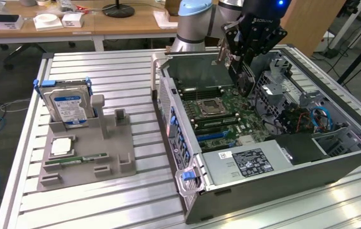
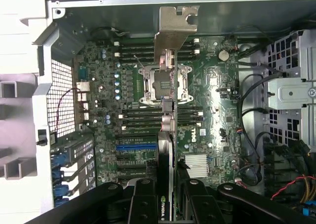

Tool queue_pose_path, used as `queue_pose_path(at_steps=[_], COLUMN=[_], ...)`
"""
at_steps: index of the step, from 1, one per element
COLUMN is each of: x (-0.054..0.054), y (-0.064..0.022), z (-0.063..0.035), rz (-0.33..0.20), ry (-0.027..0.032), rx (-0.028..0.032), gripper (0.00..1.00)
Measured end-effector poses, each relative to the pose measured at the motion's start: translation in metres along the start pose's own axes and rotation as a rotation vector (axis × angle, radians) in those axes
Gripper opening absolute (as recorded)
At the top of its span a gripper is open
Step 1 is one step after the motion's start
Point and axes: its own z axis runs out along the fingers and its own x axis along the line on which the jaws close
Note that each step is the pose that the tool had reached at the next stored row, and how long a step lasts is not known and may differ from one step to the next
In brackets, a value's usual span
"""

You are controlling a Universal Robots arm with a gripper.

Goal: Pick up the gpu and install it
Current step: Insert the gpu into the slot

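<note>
**Desk:** Silvery bracket [image 2: 175,31] first, then a thin dark card. Is that the gpu [image 2: 169,150]?

**Photographer:** Yes. It hangs edge-on inside the open case [image 1: 263,200], above the board [image 2: 217,100] and, as far as I can judge, clear of it. In the exterior view it sits towards the far end of the case, under the arm.

**Desk:** And the gripper [image 2: 168,204]?

**Photographer:** It is closed part-way, with a finger [image 2: 145,199] pressed to each face of the card (a maker's label peeks out between them). It has hold of the gpu and nothing else.

**Desk:** Which step is this?

**Photographer:** I would call the pick-up done and the install not yet done. No part of the card looks seated in a slot. From the wrist view its edge runs across the empty processor socket [image 2: 160,85], and the blue slot [image 2: 136,147] lies just off that line.

**Desk:** What does seating it call for?

**Photographer:** My reading is squareness more than force. The card's lower edge needs to lie true along a slot, with the bracket facing the case's rear openings. The cables [image 2: 256,135] beside the board look well apart from it, so the risk is a skewed edge catching on the slot.
</note>
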Motion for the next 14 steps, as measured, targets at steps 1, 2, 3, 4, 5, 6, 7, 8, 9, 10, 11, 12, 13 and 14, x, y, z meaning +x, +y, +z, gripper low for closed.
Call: queue_pose_path(at_steps=[1,2,3,4,5,6,7,8,9,10,11,12,13,14], x=[0.0000,0.0000,0.0000,0.0000,0.0000,0.0000,0.0000,0.0000,0.0000,0.0000,0.0000,0.0000,0.0000,0.0000], y=[0.0000,0.0000,0.0000,0.0000,0.0000,0.0000,0.0000,0.0000,0.0000,0.0000,0.0000,0.0000,0.0000,0.0000], z=[0.0000,0.0000,0.0000,0.0000,0.0000,0.0000,0.0000,0.0000,0.0000,0.0000,0.0000,0.0000,0.0000,0.0000], rz=[-0.002,-0.004,-0.007,-0.010,-0.014,-0.017,-0.020,-0.023,-0.026,-0.029,-0.032,-0.035,-0.038,-0.041], ry=[0.0001,0.0002,0.0003,0.0005,0.0007,0.0008,0.0009,0.0011,0.0012,0.0014,0.0015,0.0016,0.0017,0.0019], rx=[0.0000,0.0001,0.0000,0.0000,0.0000,0.0000,0.0000,0.0000,0.0000,-0.0001,0.0000,-0.0001,-0.0001,-0.0001], gripper=[0.26,0.26,0.26,0.26,0.26,0.26,0.26,0.26,0.26,0.26,0.26,0.26,0.26,0.26])
